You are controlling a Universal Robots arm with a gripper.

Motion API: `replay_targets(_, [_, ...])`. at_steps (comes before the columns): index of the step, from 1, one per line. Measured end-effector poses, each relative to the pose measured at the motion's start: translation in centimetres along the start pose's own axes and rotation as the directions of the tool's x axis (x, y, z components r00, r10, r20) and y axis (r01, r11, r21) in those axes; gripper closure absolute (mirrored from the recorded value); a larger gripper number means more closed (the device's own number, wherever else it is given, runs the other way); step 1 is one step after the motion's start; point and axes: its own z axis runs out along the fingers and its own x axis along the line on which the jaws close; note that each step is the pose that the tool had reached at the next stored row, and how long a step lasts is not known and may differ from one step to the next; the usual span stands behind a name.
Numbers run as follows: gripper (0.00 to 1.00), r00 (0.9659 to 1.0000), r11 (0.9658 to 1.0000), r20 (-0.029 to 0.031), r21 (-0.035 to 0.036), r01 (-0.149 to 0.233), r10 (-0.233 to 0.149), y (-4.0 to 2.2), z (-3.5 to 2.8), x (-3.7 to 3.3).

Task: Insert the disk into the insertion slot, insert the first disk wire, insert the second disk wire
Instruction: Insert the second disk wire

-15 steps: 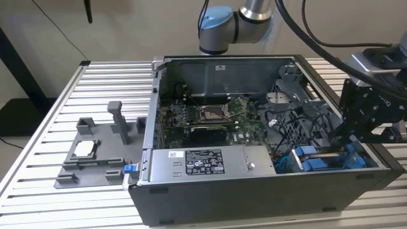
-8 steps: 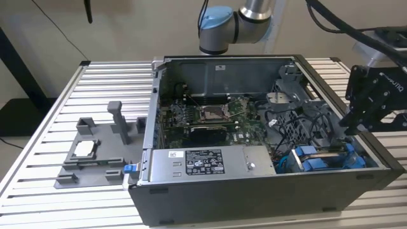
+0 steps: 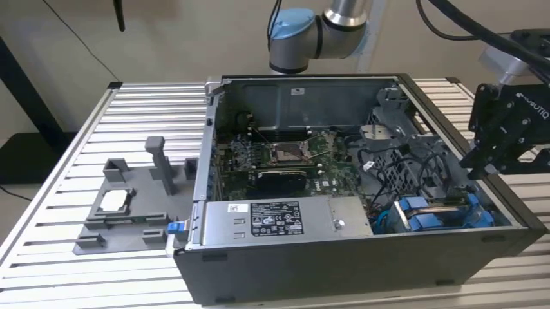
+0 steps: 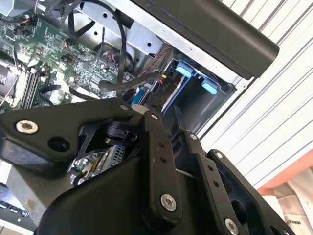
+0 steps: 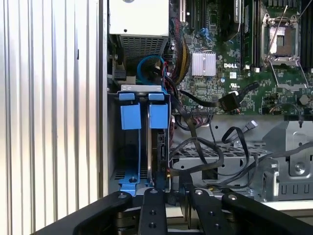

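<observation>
Disk (image 3: 427, 217) blue-framed, seated in insertion slot (image 5: 142, 88); end effector (image 3: 480, 168) opening: partly open.

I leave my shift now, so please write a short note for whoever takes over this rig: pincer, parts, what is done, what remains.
Pincer: hangs above the edge of the open grey computer case; partly open.
Silver hard drive in its blue plastic frame: seems to stand already inside the dark grey metal drive bay with blue tabs.
Done: disk insertion, apparently.
Left: wires; a black cable connector lies free over the green board.
</observation>
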Motion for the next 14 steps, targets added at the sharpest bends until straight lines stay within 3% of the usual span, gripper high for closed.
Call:
replay_targets(4, [0.73,1.0000,1.0000,0.0000,0.0000,0.000,0.000,0.01,0.05,-0.47])
replay_targets(14, [0.73,1.0000,1.0000,-0.0048,0.0001,0.000,0.000,0.04,0.53,-4.85])
